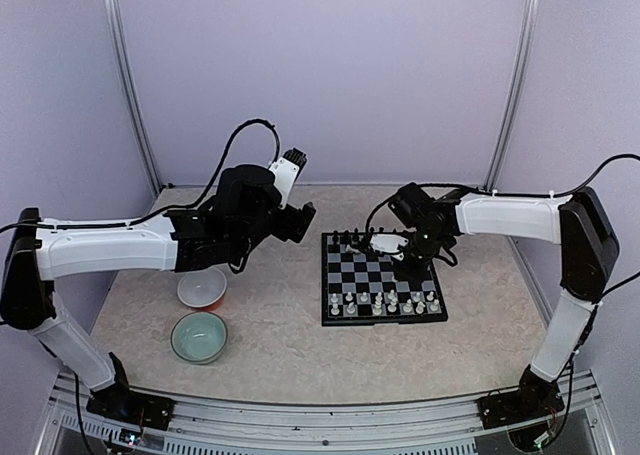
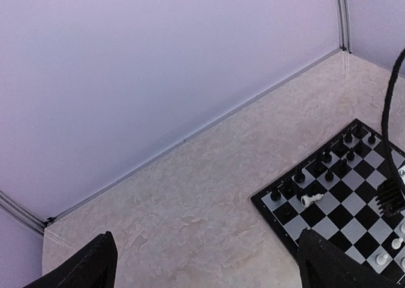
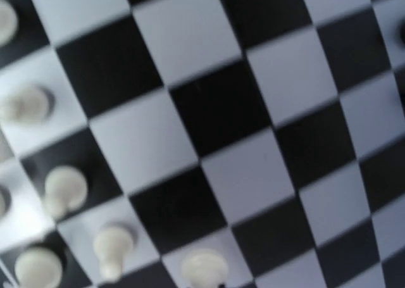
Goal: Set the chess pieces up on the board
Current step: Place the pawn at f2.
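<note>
The board [image 1: 370, 275] lies right of centre on the table. White chess pieces [image 1: 385, 301] stand in its near rows and black pieces [image 1: 346, 241] along its far edge. My left gripper [image 1: 300, 221] hangs in the air left of the board, open and empty; in the left wrist view [image 2: 207, 259] its fingers [image 2: 92, 266] frame bare table. That view shows the board [image 2: 354, 202] with a white piece [image 2: 311, 199] lying on its side among the black ones. My right gripper [image 1: 411, 266] is low over the board's right half. The right wrist view shows only squares [image 3: 221, 104] and white pieces [image 3: 63, 190], no fingers.
A white bowl [image 1: 202, 288] and a pale green bowl [image 1: 198, 336] sit left of the board under the left arm. Purple walls close the back and sides. A black cable [image 2: 389, 85] hangs at the right of the left wrist view.
</note>
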